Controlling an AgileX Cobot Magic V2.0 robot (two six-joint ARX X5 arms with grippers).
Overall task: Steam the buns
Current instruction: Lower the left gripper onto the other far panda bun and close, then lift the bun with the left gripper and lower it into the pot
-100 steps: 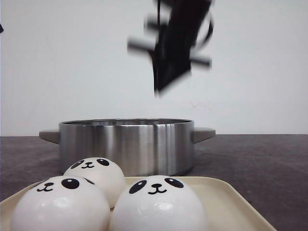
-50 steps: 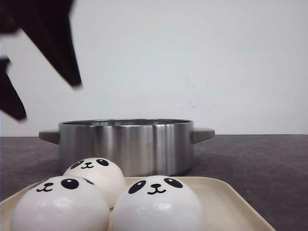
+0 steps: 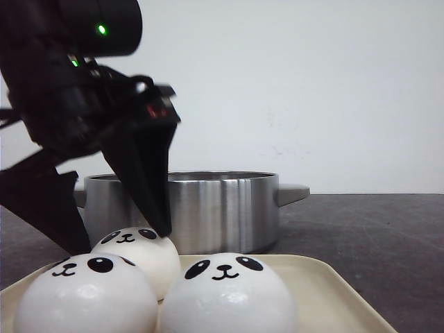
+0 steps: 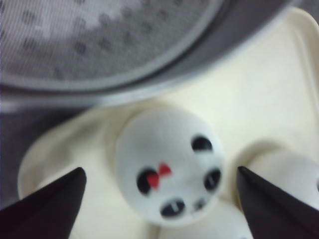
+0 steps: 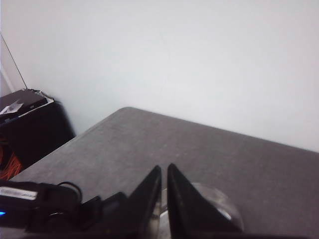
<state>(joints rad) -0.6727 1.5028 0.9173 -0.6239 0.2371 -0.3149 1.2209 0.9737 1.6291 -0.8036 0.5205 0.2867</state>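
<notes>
Three buns lie on a cream tray (image 3: 326, 284) at the front: one at the back left (image 3: 139, 253), one front left (image 3: 83, 295), one front right (image 3: 225, 295). My left gripper (image 3: 123, 241) is open and low over the tray, one finger on each side of the back-left bun. In the left wrist view that bun (image 4: 169, 184) sits between the dark fingertips (image 4: 65, 191), with gaps on both sides. My right gripper (image 5: 164, 169) is shut above the grey table, and it does not show in the front view.
A steel pot (image 3: 208, 208) with side handles stands just behind the tray; its perforated steamer plate (image 4: 94, 35) shows in the left wrist view. Something round and clear (image 5: 219, 204) lies under the right fingers. Dark equipment (image 5: 30, 124) stands beyond the table's far corner.
The left arm swung from above the pot to the left, then came down to the tray. Its open fingers now stand either side of the back-left bun. The buns have not moved.
</notes>
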